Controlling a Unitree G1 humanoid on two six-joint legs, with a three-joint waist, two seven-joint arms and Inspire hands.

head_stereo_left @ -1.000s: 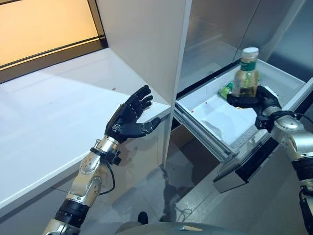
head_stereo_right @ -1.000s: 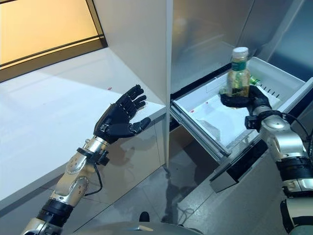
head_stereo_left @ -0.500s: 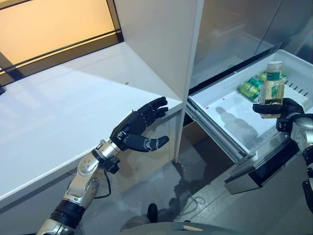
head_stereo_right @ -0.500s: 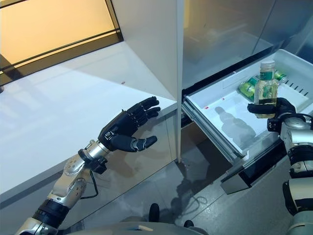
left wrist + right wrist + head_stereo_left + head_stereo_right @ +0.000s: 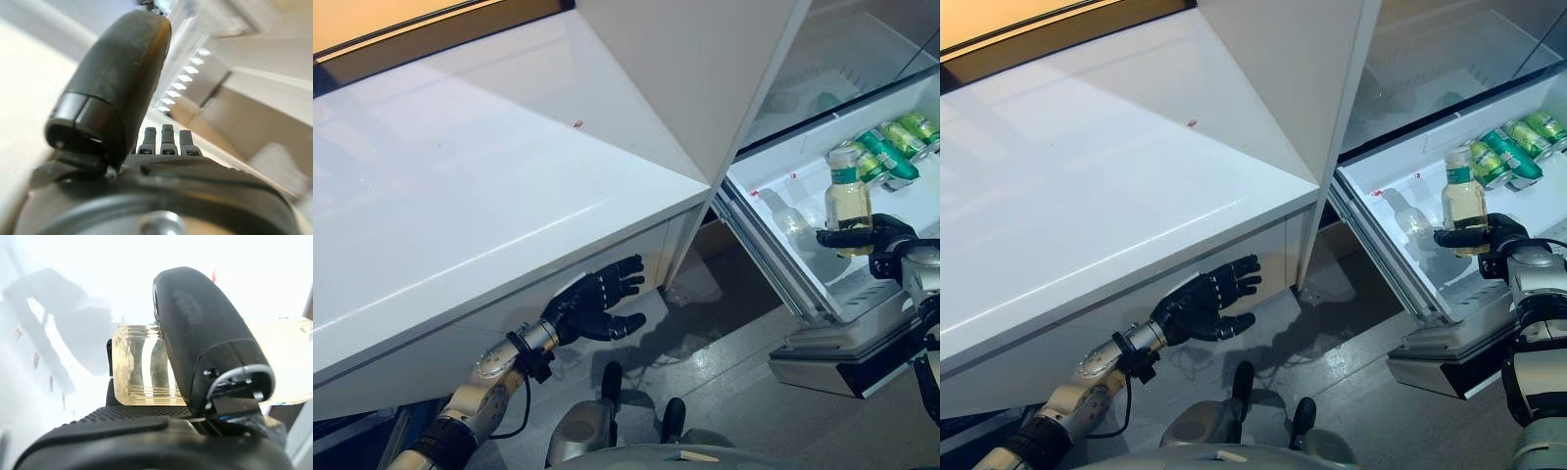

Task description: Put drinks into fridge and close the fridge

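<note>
the right hand (image 5: 871, 238) is wrapped around the lower body of a bottle (image 5: 847, 199) of pale yellow drink, thumb and fingers curled about it, as the right wrist view confirms with the clear bottle (image 5: 142, 364) pressed between thumb and palm. the bottle stands upright, white cap and green label uppermost, held above the white interior of the pulled-out fridge drawer (image 5: 773, 191), over its near part and not resting on the drawer floor. at the far end of the same drawer lie several green cans (image 5: 891, 152) on their sides, close together, well apart from the held bottle. a second, clear bottle-like shape (image 5: 1408, 217) lies on the drawer floor just beside the held bottle; whether it is an object or a reflection cannot be told. the drawer projects from the lower part of the fridge, whose tall white side panel (image 5: 705, 69) rises between the drawer and the white counter (image 5: 460, 196).

the left hand (image 5: 592, 308) hangs below the counter's front edge, in front of the cabinet face (image 5: 607, 259), with fingers spread and nearly straight and the thumb out to the side; it holds nothing and touches nothing. the left wrist view shows the same loose, extended fingers (image 5: 166, 139). beneath it is a grey tiled floor (image 5: 724, 352).
</note>
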